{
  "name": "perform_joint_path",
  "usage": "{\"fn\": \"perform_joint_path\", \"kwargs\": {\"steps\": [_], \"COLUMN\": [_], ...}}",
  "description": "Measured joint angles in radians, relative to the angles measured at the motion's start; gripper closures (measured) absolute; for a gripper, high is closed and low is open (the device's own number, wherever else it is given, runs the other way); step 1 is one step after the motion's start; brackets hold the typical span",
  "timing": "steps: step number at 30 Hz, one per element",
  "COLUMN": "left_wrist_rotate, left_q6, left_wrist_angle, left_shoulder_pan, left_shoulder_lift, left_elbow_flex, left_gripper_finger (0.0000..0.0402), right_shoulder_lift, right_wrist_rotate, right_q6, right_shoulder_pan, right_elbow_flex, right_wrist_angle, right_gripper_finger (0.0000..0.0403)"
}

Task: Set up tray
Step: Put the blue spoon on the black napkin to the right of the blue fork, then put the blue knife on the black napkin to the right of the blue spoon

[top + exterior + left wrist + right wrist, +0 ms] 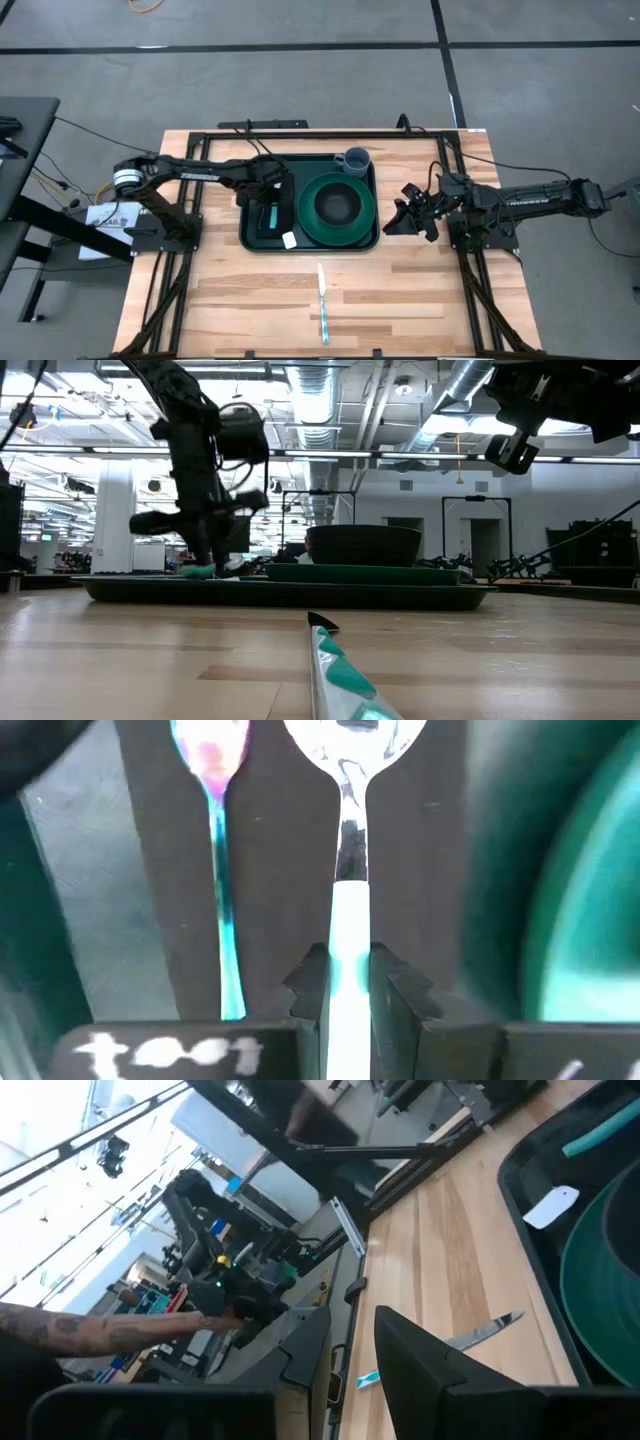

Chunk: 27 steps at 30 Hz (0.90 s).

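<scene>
The dark green tray lies mid-table. It carries a round green plate with a dark bowl, a grey-blue cup and a black napkin. My left gripper is low over the napkin, shut on a spoon. A second utensil with a teal handle lies on the napkin next to the spoon. A teal-handled knife rests on the wood near the table's near edge. My right gripper hangs open above the table, to the right of the tray. My left gripper pinches the spoon's white and teal handle between its two fingers, coming from above and pointing down. The spoon runs on past the fingertips, its bowl over the black napkin. I cannot tell whether the spoon rests on the napkin.
A small white tag lies in the tray near its near rim. Black frame rails run along both table sides. Bare wood stretches between the tray and the near edge. A person's forearm shows in the room beyond.
</scene>
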Motion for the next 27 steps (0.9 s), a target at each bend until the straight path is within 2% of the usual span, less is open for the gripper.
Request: {"fn": "perform_joint_path", "kwargs": {"steps": [8,15,22,27], "left_wrist_rotate": [0.008,0.006,-0.002,-0.002], "left_q6": [0.001,0.004,0.004,0.003], "left_wrist_angle": [-0.066,-0.058,-0.053,-0.045], "left_shoulder_pan": [0.013,0.013,0.013,0.013], "left_shoulder_lift": [0.003,0.003,0.003,0.003], "left_elbow_flex": [-0.002,-0.002,-0.002,-0.002], "left_gripper_finger": [0.0373,0.0373,0.033,0.0322], "right_shoulder_lift": [-0.006,-0.006,-0.006,-0.006], "right_wrist_rotate": [-0.003,-0.004,-0.004,-0.004], "right_q6": [0.012,0.012,0.012,0.012], "right_shoulder_pan": [-0.019,-0.02,-0.02,-0.02], "right_elbow_flex": [0.0,-0.001,-0.001,-0.001], "right_wrist_angle": [0.003,0.005,0.004,0.004], "right_gripper_finger": [0.0329,0.0329,0.0329,0.0329]}}
